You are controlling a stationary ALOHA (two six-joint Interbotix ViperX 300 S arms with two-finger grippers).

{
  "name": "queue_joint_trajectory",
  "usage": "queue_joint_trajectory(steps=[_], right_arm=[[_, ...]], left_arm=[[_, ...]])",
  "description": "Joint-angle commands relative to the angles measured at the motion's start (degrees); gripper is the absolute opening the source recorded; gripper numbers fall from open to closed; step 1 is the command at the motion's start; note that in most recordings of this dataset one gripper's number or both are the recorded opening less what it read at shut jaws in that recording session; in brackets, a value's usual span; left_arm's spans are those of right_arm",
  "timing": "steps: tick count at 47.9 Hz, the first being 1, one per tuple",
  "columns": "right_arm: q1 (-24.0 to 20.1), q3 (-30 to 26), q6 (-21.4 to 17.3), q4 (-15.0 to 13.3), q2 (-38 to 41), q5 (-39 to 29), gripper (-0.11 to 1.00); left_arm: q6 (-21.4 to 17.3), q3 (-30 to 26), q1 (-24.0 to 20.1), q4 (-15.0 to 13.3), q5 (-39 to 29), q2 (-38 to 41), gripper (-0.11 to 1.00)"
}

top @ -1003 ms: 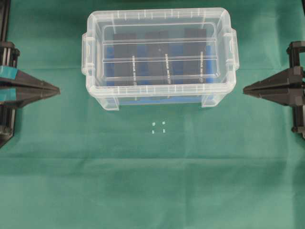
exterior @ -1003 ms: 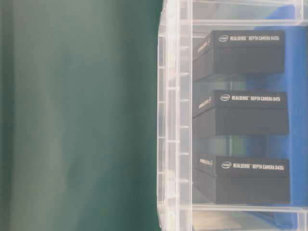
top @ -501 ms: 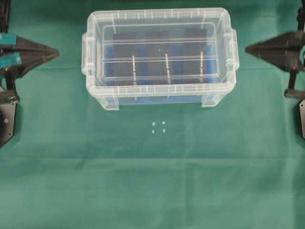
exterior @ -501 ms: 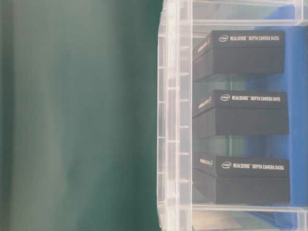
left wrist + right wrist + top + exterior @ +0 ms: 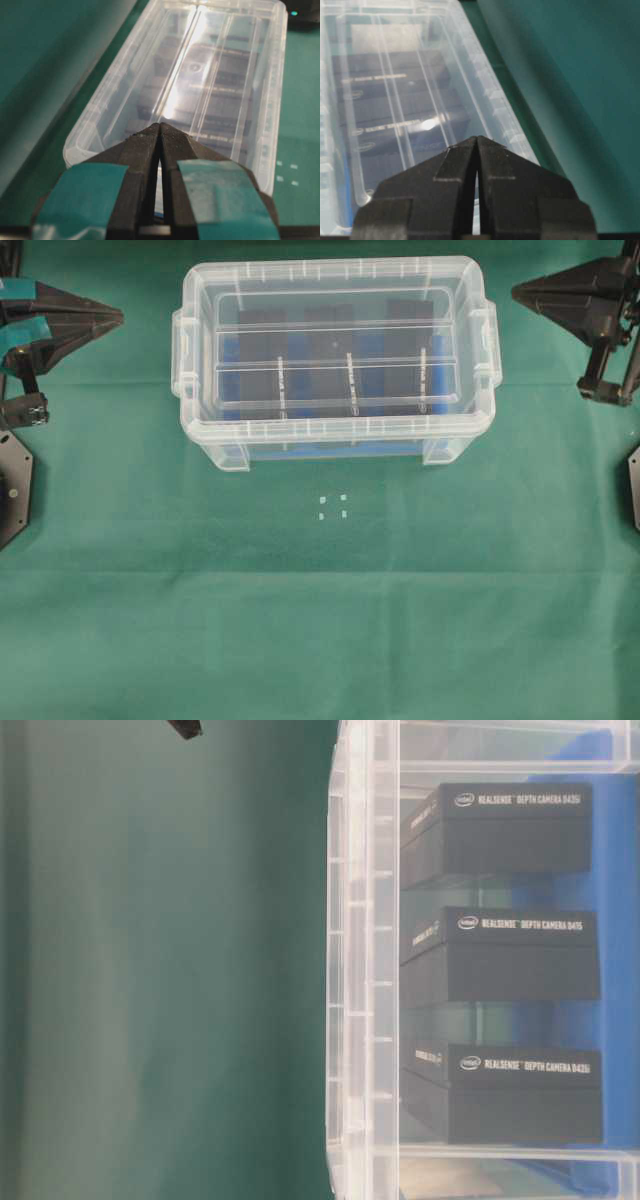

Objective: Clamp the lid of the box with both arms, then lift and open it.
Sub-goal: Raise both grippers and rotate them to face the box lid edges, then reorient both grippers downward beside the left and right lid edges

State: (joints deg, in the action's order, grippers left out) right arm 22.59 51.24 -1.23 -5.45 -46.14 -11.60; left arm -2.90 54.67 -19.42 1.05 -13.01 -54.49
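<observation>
Since the earlier frames we note both grippers have swung toward the far side, tips pinched together, empty. The lid (image 5: 335,345) sits on the box (image 5: 330,445), long axis left-right, between left gripper (image 5: 115,313) and right gripper (image 5: 520,290), each well apart from its end. The table-level view most clearly shows the black boxes (image 5: 500,960) labelled RealSense.

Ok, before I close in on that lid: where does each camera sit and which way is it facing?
Overhead: above the green cloth, looking straight down; lid on the box, left hand, right hand.
Table-level: low beside the box, image turned sideways; a black tip at top edge.
Left wrist: behind the shut left hand, facing along the lid.
Right wrist: behind the shut right hand, facing the lid.
All views share the box.
</observation>
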Motion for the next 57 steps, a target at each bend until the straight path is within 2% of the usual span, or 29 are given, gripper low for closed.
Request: queue_joint_trajectory(steps=[1,7,17,22,27,35,49,57], right_arm=[[0.3,-2.1,-0.2,0.0,0.2,-1.9,0.00],[0.4,-3.7,0.2,-0.1,0.2,-12.1,0.00],[0.4,-8.4,0.2,-1.9,1.3,-33.8,0.00],[0.4,-10.5,0.3,-2.4,2.9,-44.2,0.00],[0.3,-11.7,0.3,-2.4,4.4,-50.2,0.00],[0.4,-12.5,0.3,-2.4,6.2,-52.6,0.00],[0.4,-12.9,0.3,-2.4,8.6,-52.3,0.00],[0.4,-11.9,0.4,-2.4,12.6,-49.0,0.00]], left_arm=[[0.1,-2.3,-0.3,0.0,-2.1,0.4,0.01],[0.1,-4.7,-0.3,-0.1,-11.5,0.9,0.01],[-0.2,-9.8,-0.3,-0.1,-29.2,3.3,0.01],[-0.2,-11.7,-0.3,-0.2,-35.2,5.4,0.01],[-0.2,-13.4,-0.3,-0.1,-39.8,7.6,0.01],[-0.3,-15.2,-0.3,-0.1,-44.1,10.3,0.01],[-0.2,-15.2,-0.3,-0.1,-44.7,11.5,0.01],[-0.4,-14.2,-0.3,0.0,-44.3,14.5,0.01]])
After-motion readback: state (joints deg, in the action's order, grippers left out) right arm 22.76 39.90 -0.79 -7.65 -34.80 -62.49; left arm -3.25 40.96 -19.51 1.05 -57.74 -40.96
